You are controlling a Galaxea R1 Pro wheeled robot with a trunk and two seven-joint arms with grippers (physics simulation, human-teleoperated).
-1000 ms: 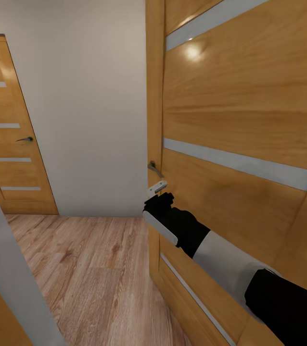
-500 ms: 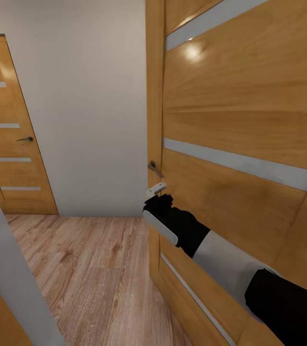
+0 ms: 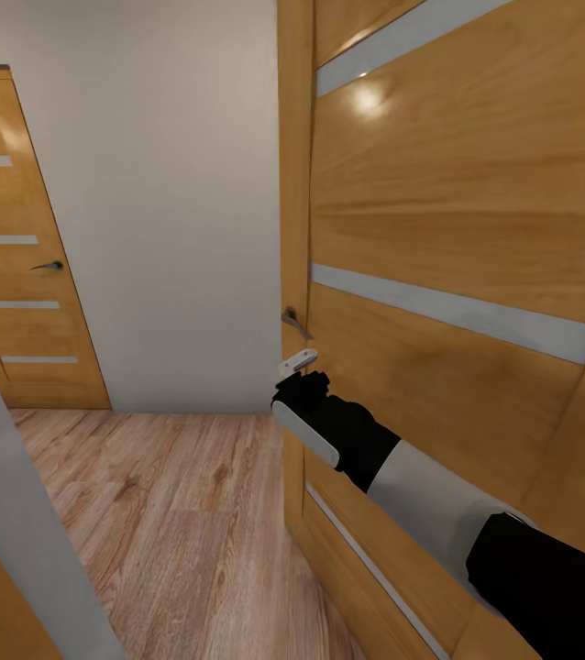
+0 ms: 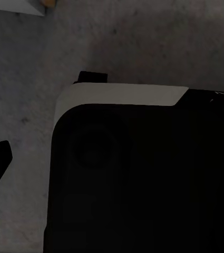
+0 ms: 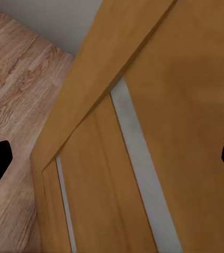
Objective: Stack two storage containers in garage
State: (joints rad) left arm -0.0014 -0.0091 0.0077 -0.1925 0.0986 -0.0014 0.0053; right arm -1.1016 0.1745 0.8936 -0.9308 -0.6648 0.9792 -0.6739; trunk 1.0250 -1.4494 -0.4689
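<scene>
Right gripper (image 3: 300,365) apparently against wooden door (image 3: 439,238)

A wooden door (image 3: 458,238) with pale horizontal strips and a metal lever handle (image 3: 294,323) is seen close at right. A second, similar door (image 3: 17,275) is set beside a plain white wall (image 3: 173,202). Light wood planks (image 3: 173,513) cover the floor.

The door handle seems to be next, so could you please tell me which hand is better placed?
Right: the right hand is just below the door handle, fingers apart.
</scene>
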